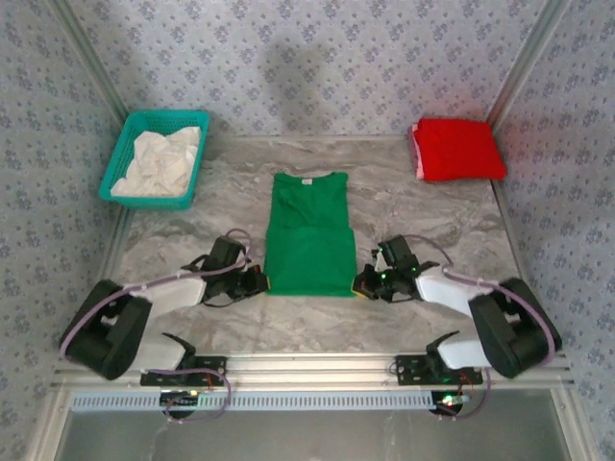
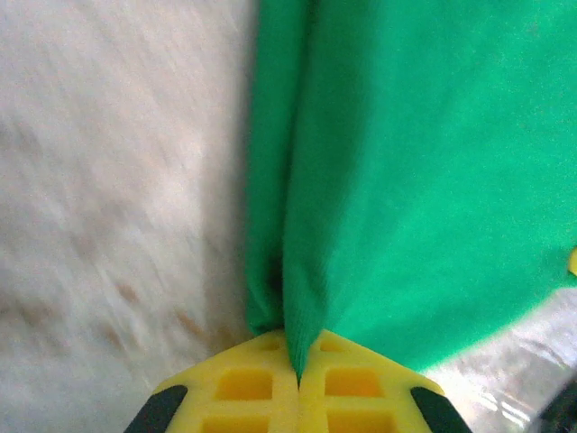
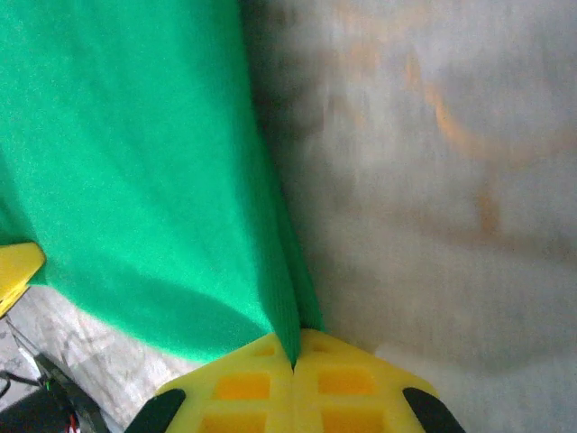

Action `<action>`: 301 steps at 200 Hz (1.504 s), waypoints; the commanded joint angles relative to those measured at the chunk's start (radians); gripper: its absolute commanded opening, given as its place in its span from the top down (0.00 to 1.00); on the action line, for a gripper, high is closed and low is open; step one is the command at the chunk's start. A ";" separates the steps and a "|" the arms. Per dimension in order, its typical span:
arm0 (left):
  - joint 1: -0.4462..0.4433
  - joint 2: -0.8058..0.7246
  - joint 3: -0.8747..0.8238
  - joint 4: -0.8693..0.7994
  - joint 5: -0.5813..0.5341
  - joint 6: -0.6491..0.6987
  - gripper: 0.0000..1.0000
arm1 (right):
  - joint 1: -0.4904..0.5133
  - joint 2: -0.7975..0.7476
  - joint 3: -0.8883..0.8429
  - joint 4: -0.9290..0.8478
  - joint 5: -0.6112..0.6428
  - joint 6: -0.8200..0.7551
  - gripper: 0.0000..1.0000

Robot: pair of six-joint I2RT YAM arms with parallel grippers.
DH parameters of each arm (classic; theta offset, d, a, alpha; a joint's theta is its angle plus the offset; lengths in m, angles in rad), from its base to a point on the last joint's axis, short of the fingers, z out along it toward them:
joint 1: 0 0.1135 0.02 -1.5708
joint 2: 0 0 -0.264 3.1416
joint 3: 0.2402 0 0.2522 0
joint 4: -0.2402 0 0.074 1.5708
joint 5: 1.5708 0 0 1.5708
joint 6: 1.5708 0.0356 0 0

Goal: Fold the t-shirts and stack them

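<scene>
Green t-shirt [image 1: 307, 230] flat, frame centre; 2 lower corners pinched tight by left tool [image 1: 258, 282], right tool [image 1: 363, 285] (red t-shirt [image 1: 458, 149] folded, upper right).

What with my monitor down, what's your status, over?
Left gripper and right gripper shut on near corners of green t-shirt. Shirt flat mid-table; red t-shirt folded far right. Teal basket far left, out of the way.

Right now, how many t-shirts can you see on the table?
2. The green t-shirt lies mid-table, near corners gripped by the left pincer and right pincer. The red t-shirt sits folded at the far right corner. White cloth in the basket might be more.
</scene>
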State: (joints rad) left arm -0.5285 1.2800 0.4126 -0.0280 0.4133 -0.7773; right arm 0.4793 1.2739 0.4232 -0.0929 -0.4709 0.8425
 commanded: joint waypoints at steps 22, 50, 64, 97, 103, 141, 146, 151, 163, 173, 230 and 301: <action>-0.070 -0.227 0.049 -0.168 -0.063 -0.044 1.00 | 0.024 -0.227 0.039 -0.187 0.102 0.017 1.00; -0.062 -0.184 0.186 -0.239 -0.055 0.022 1.00 | -0.001 -0.174 0.157 -0.219 0.090 -0.031 1.00; -0.047 -0.144 0.232 -0.232 -0.037 0.039 1.00 | -0.013 -0.140 0.209 -0.218 0.087 -0.047 1.00; 0.026 -0.044 0.333 -0.199 0.000 0.073 1.00 | -0.051 -0.034 0.360 -0.232 0.089 -0.121 1.00; 0.040 -0.029 0.358 -0.205 0.000 0.079 1.00 | -0.062 -0.012 0.387 -0.234 0.083 -0.130 1.00; 0.093 0.072 0.497 -0.190 0.001 0.128 1.00 | -0.112 0.106 0.547 -0.247 0.087 -0.198 1.00; 0.099 0.088 0.515 -0.191 -0.001 0.132 1.00 | -0.118 0.124 0.567 -0.249 0.086 -0.205 1.00; 0.108 0.102 0.530 -0.189 0.003 0.131 1.00 | -0.126 0.142 0.585 -0.250 0.082 -0.205 1.00; 0.125 0.142 0.566 -0.170 0.024 0.143 1.00 | -0.142 0.180 0.626 -0.246 0.071 -0.205 1.00; 0.135 0.174 0.604 -0.177 0.026 0.155 1.00 | -0.154 0.219 0.656 -0.238 0.066 -0.245 1.00; 0.212 0.403 0.834 -0.209 0.053 0.253 1.00 | -0.206 0.448 0.909 -0.265 0.008 -0.288 1.00; 0.289 0.862 1.461 -0.399 -0.030 0.372 0.20 | -0.278 0.892 1.457 -0.330 -0.039 -0.221 0.35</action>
State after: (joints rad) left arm -0.2684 2.0087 1.6348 -0.3237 0.4217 -0.4702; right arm 0.2405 2.0277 1.6794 -0.3645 -0.4538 0.5911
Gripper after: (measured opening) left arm 0.669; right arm 0.505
